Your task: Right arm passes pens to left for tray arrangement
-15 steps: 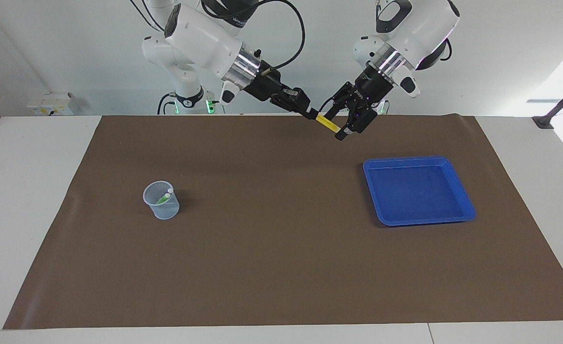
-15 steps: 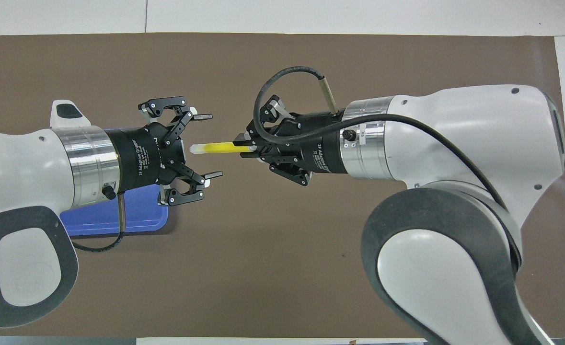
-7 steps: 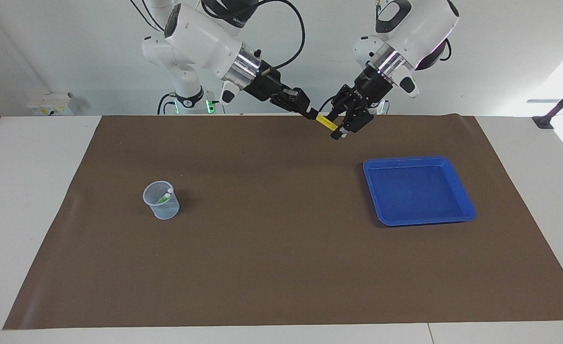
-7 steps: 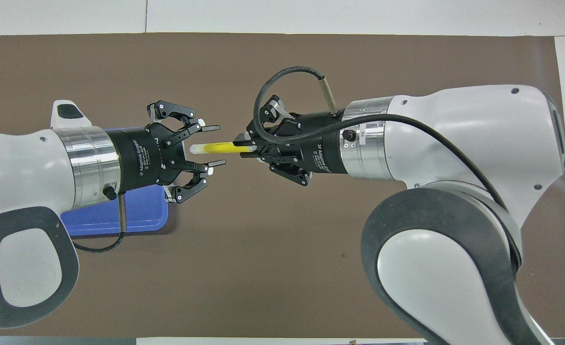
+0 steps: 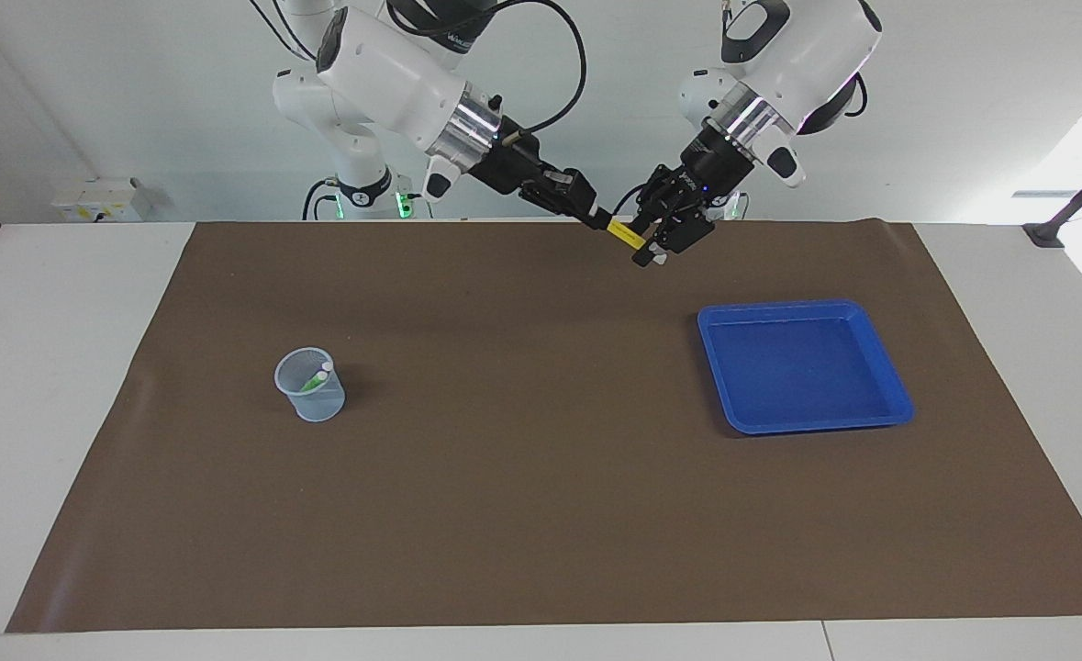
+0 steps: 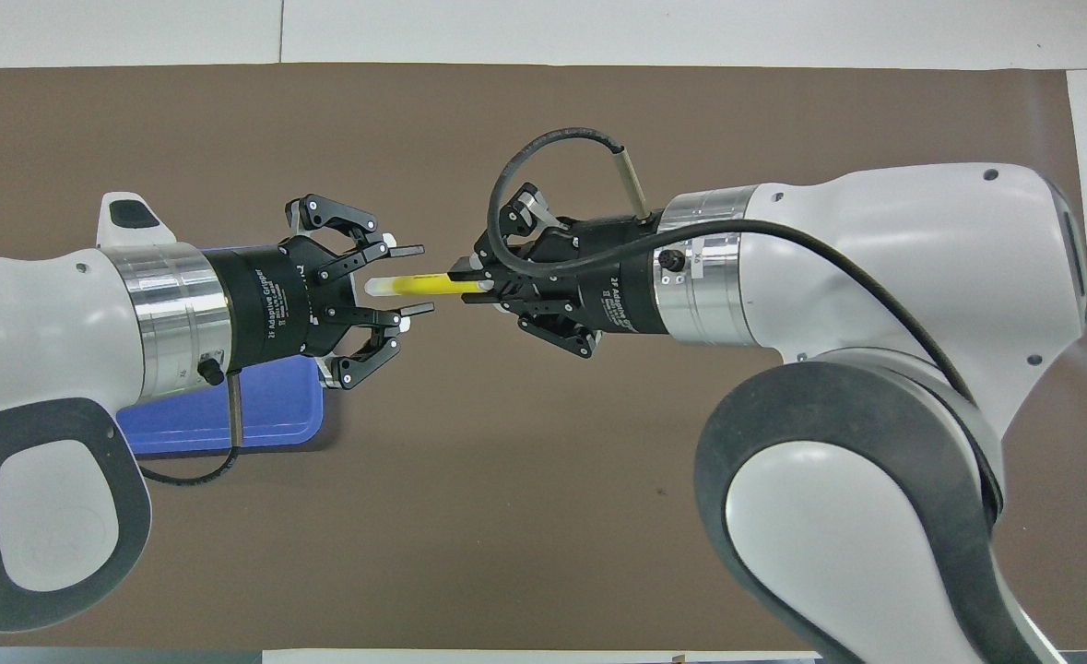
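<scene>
My right gripper (image 6: 469,277) (image 5: 603,218) is shut on one end of a yellow pen (image 6: 419,285) (image 5: 626,235), held slanting down in the air over the middle of the mat. My left gripper (image 6: 409,280) (image 5: 646,252) faces it, with one finger on each side of the pen's whitish end. The fingers are partly closed in, with small gaps left to the pen. The blue tray (image 5: 779,308) (image 6: 276,406) lies toward the left arm's end. A green pen (image 5: 309,384) and another whitish end stand in a see-through cup (image 5: 313,395).
A brown mat (image 5: 522,477) covers most of the white table. The see-through cup stands toward the right arm's end and is hidden under the right arm in the overhead view. A black mount (image 5: 1045,234) sits at one table corner.
The left gripper's fingers have closed in from wide open to narrow around the yellow pen's whitish end. The right gripper and the pen have stayed in place.
</scene>
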Robot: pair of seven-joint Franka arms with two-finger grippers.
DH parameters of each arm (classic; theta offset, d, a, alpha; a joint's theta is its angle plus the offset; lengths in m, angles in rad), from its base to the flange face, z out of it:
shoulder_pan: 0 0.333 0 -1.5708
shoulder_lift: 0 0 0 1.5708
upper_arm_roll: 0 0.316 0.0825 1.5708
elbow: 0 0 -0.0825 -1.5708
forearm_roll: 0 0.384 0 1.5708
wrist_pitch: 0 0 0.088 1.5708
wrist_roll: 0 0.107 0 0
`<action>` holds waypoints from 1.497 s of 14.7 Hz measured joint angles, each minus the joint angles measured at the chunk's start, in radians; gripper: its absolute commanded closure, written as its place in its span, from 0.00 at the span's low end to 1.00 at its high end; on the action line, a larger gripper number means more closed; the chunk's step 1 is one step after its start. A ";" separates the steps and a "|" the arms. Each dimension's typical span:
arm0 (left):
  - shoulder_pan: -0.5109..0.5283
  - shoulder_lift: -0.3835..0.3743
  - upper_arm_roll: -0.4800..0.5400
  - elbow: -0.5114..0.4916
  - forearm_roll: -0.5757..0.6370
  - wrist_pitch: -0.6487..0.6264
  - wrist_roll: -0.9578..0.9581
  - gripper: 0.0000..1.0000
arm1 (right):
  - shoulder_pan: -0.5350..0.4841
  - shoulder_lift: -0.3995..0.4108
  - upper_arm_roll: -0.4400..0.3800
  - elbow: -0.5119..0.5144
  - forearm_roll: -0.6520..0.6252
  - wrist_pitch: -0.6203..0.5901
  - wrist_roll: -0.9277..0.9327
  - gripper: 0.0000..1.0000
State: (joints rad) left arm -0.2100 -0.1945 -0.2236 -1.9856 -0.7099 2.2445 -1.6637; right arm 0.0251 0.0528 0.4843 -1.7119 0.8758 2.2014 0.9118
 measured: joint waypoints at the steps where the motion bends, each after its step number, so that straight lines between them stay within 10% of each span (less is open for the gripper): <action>1: 0.000 0.000 0.000 0.000 0.001 -0.002 0.000 1.00 | 0.000 0.000 0.000 0.000 0.000 0.002 0.000 1.00; 6: -0.001 -0.003 -0.001 0.000 0.010 -0.005 0.011 1.00 | 0.000 0.001 0.000 0.001 -0.002 0.006 0.000 1.00; 8: -0.001 -0.003 -0.002 0.000 0.011 -0.005 0.011 1.00 | 0.000 0.001 0.000 0.001 -0.002 0.006 0.000 0.18; 11: -0.001 -0.003 0.001 0.000 0.011 -0.001 0.002 1.00 | 0.002 0.001 0.000 0.003 -0.078 -0.001 0.000 0.02; 17: 0.028 -0.003 0.010 -0.001 0.037 0.009 0.035 1.00 | 0.003 -0.006 -0.058 0.009 -0.330 -0.132 0.001 0.00; 22: 0.147 0.004 0.014 -0.016 0.051 -0.091 0.452 1.00 | -0.002 -0.020 -0.147 0.004 -0.603 -0.298 -0.063 0.00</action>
State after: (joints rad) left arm -0.0626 -0.1908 -0.2095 -2.0019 -0.6589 2.1534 -1.2112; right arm 0.0227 0.0332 0.3375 -1.7083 0.2724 1.9034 0.8491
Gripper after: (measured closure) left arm 0.824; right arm 0.000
